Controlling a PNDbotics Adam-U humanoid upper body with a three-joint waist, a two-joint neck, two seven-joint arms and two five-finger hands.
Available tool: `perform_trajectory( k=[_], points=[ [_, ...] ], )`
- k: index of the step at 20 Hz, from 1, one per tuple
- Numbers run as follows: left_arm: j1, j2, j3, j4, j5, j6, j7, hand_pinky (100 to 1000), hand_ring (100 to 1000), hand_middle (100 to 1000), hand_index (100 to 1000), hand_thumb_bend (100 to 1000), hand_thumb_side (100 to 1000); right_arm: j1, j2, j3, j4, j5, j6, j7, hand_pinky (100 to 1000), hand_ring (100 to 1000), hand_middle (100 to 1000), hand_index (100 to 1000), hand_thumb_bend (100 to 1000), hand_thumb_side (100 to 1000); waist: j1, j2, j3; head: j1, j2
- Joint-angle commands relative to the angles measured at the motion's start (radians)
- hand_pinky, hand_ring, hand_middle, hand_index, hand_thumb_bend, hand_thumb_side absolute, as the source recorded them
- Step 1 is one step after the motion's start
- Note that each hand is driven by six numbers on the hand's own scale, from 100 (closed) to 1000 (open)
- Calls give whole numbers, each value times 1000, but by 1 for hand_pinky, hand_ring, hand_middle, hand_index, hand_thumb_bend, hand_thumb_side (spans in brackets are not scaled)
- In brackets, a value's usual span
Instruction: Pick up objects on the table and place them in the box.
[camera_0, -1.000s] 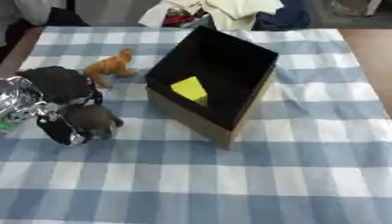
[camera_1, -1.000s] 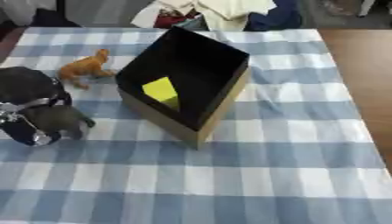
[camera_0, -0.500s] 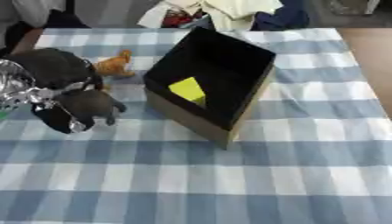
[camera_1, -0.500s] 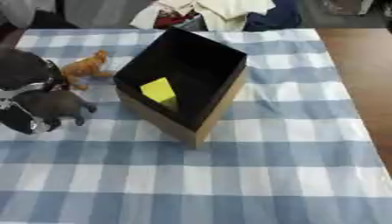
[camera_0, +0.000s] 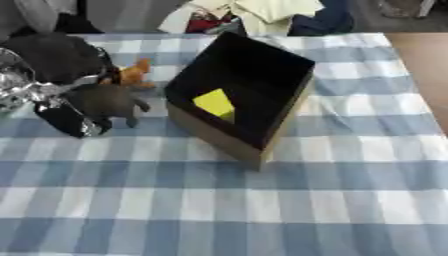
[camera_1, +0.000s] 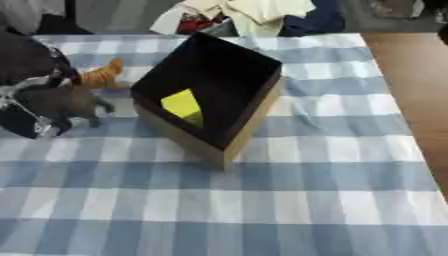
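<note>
Leftmost, my left hand (camera_0: 92, 102) sat at the left edge of the tabletop (camera_0: 262, 210), dark fingers curled downward with a grey toy animal between them, so I read it as grasping rather than clenched on nothing. Just beyond it, and touching or nearly touching the back of the hand in the left eye view, was the small orange toy animal (camera_1: 105, 76); it lay up and slightly to the right of my fingers, between the hand and the near-left wall of the box (camera_0: 289, 107). Its long axis seemed to run roughly left to right, head end toward the box, though much of it was hidden by my arm in one view. Further right stood the open box, black inside, set askew on the checked cloth, with a yellow piece (camera_0: 215, 102) already lying on its floor. My right hand showed in neither view, so the left was plainly the nearer one. I judged the coming move turned on that short offset: the grey toy was in my fingers, and the box opening just to its right.
</note>
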Motion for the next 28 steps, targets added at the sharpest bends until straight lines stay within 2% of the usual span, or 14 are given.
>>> perform_trajectory(
  k=[1,10,16,22,28],
  points=[
    [-59,8,2,-15,29,-11,-5,417,456,314,470,100,106,-15,-21,1,-20,-11,0,3,1000,956,735,893,100,714,4,-26,-3,4,0],
    [-229,-84,-37,2,90,-13,-28,413,452,313,466,100,139,-17,-18,5,-22,-14,3,10,1000,956,734,894,100,713,15,-25,-21,17,-3],
    [-320,-151,-65,48,107,-12,-8,411,449,312,462,100,167,-24,-13,8,-25,-17,6,14,1000,957,733,894,100,713,18,-21,-34,29,-11],
    [-372,-198,-98,102,75,-11,52,413,451,314,464,100,170,-29,-1,14,-30,-19,11,25,1000,957,732,895,100,716,24,-14,-55,48,-20],
    [-405,-253,-110,172,50,-37,161,422,454,322,470,100,231,-43,13,21,-35,-25,16,37,1000,957,732,896,100,720,26,1,-78,77,-33]
  ],
)
